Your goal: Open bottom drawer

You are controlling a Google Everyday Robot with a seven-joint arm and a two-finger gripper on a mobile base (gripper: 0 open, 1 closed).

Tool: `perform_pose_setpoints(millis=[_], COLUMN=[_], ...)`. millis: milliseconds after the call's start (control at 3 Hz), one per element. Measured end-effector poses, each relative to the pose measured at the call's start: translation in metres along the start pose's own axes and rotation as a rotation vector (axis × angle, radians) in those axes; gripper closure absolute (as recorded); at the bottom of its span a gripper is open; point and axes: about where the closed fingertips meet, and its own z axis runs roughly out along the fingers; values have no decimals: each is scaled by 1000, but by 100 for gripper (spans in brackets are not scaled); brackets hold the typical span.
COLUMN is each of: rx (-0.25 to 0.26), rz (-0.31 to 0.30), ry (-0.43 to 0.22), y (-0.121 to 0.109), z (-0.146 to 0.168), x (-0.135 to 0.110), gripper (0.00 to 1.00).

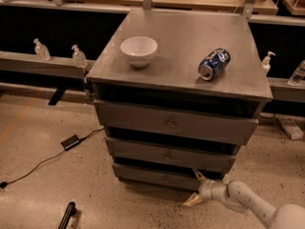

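Floor [119, 202] free before the bottom drawer [152, 176]
The gripper [194, 189] is held spread at its right end; a cabled adapter [71, 141] is laid lower left.

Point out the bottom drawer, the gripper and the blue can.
bottom drawer [143, 174]: camera view, on its flat front, left of centre.
gripper [191, 188]: camera view, midway between its spread fingertips, low at the bottom drawer's right end.
blue can [214, 64]: camera view, on its side wall, mid-length.

bottom drawer [157, 176]: we see matt wood
bowl [138, 50]: glossy
can [214, 64]: shiny metal
gripper [195, 189]: smooth plastic, at drawer's right end
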Motion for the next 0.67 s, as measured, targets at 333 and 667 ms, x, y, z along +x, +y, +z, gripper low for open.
perform_pose_setpoints(millis=[333, 667], rx=[32, 77], rz=[-14, -39], ry=[25, 63], y=[-11, -24], z=[6, 13], x=[7, 15], gripper=[0, 0])
